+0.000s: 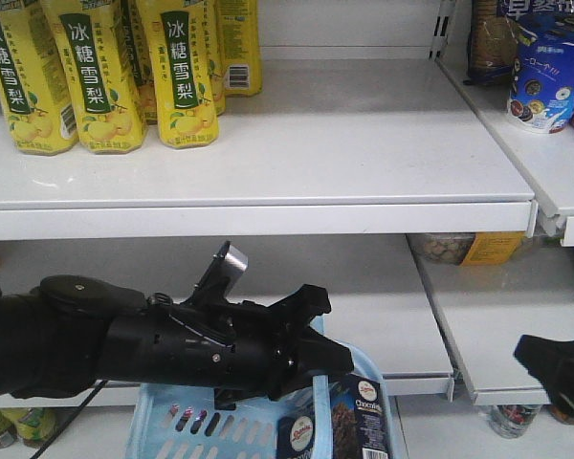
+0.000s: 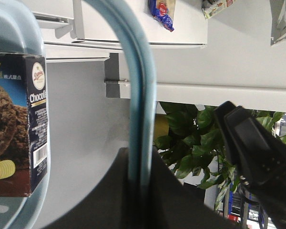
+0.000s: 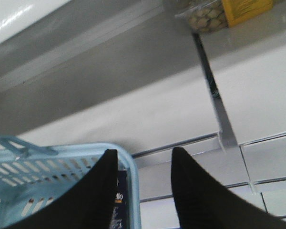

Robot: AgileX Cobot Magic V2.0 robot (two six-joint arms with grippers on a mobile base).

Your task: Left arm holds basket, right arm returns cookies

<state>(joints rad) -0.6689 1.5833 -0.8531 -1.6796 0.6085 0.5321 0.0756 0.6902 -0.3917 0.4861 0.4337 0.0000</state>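
Glossy left arm (image 1: 124,344) reaches across, its left tool (image 1: 330,330) clenched on the handle (image 2: 139,95) of the basket (image 1: 163,426). Cookies (image 1: 349,426) stand inside the basket by its right wall. Right tool (image 3: 145,151), released, hangs off to the right of that rim.

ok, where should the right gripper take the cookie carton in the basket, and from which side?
Top end of the cookies, pinched across the narrow faces, coming from above. The carton stands upright against the basket wall, so only its top looks free. The right gripper is open off to the right of the rim.
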